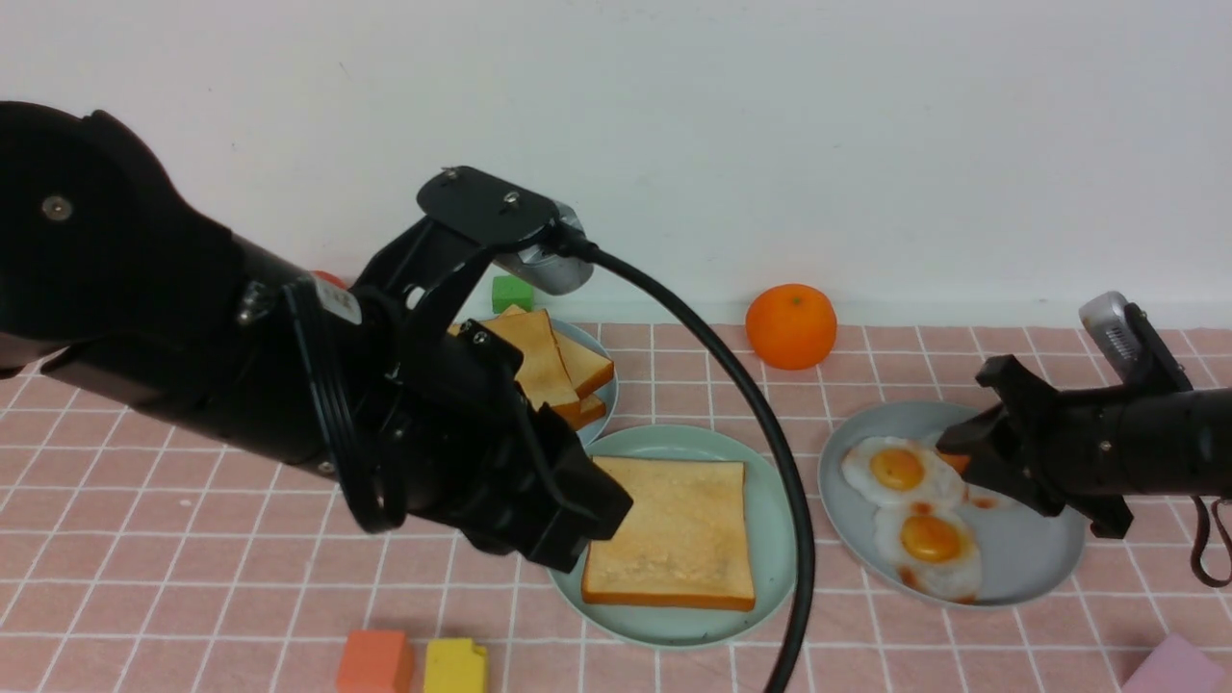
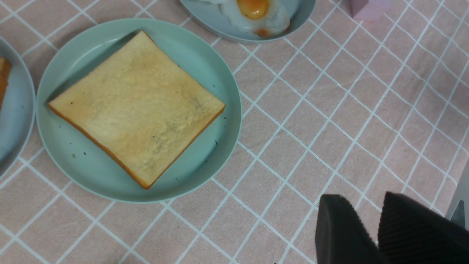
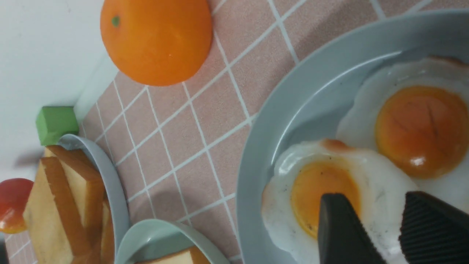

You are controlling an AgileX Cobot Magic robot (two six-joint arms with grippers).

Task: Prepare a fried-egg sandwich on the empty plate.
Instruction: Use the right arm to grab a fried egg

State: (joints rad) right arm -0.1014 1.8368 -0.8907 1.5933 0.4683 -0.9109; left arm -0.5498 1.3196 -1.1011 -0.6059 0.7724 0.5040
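Note:
The mint-green plate (image 1: 775,539) holds one golden toast slice (image 1: 674,544); both also show in the left wrist view, plate (image 2: 91,172) and toast (image 2: 137,108). My left gripper (image 1: 597,525) is open and empty at the plate's left edge; its fingers (image 2: 337,227) hang over the bare cloth. Fried eggs (image 1: 897,469) lie on a grey-blue plate (image 1: 1030,568) at the right. My right gripper (image 1: 962,457) is open just above the rear egg (image 3: 322,190), its fingers (image 3: 340,227) astride the white.
A pile of toast (image 1: 553,371) sits on a second grey-blue plate behind the mint one. An orange (image 1: 791,325) and a green block (image 1: 512,294) stand by the wall. Orange (image 1: 375,662), yellow (image 1: 454,666) and pink (image 1: 1179,669) blocks lie at the front edge. My left arm's cable (image 1: 770,462) crosses the mint plate.

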